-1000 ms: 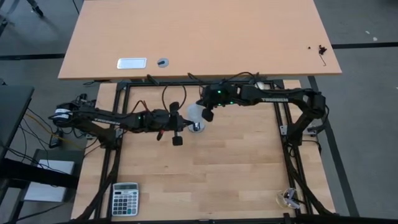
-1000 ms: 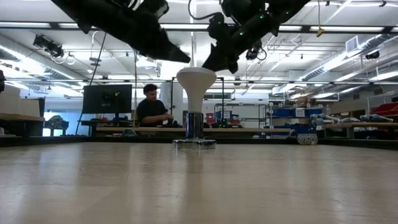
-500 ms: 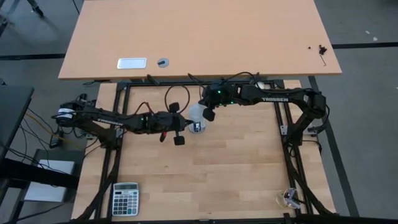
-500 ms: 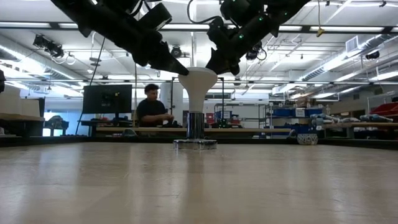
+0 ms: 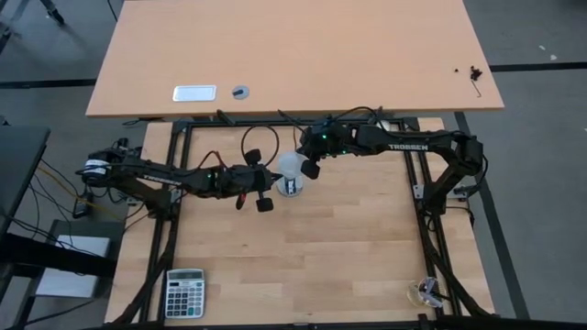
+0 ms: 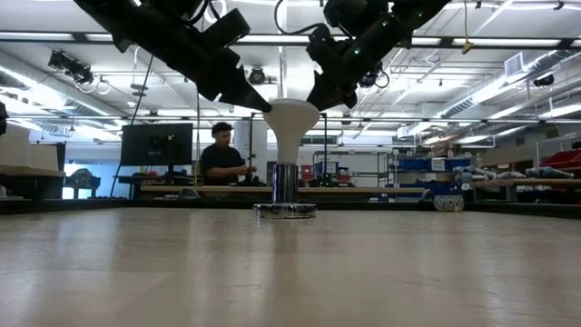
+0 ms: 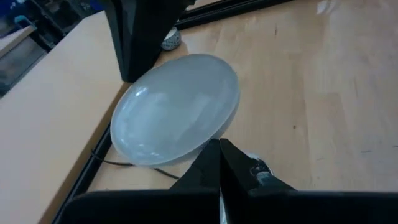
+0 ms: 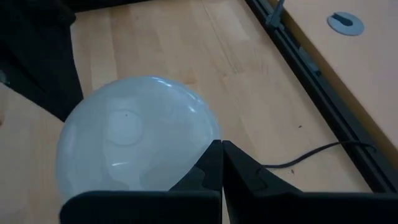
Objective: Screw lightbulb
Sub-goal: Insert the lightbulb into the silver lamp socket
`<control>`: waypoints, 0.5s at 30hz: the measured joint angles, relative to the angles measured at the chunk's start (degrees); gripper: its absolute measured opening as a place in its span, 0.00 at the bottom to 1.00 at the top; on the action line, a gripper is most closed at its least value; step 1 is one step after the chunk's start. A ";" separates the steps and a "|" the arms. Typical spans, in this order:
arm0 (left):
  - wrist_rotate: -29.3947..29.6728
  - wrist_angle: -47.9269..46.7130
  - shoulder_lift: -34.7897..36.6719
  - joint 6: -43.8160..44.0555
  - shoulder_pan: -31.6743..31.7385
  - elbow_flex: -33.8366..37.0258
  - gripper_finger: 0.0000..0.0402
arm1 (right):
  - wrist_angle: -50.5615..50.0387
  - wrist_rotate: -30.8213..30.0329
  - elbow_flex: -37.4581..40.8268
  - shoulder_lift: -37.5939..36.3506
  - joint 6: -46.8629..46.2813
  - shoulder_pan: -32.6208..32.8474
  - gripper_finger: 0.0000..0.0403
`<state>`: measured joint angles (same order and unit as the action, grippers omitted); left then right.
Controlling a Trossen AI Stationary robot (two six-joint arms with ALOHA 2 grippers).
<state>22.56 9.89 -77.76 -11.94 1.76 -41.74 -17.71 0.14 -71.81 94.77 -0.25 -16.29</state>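
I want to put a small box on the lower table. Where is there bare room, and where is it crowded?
Free: the wood between the calculator and the small clear object at the near right corner, and the stretch below the right arm. Crowded: the middle back, where the left gripper and right gripper flank the lightbulb on its socket base.

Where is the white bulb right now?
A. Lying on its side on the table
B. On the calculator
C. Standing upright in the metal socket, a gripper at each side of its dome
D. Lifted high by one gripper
C: in the low view the bulb stands upright in the socket, with the left gripper and right gripper at either side of its dome.
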 joint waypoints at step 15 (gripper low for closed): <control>2.69 -4.75 -0.01 3.20 5.19 0.12 0.00 | -3.62 0.82 0.18 -2.20 -0.32 2.26 0.03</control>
<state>25.24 5.14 -77.76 -8.74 6.95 -41.62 -21.33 0.96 -71.63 92.57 -0.56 -14.03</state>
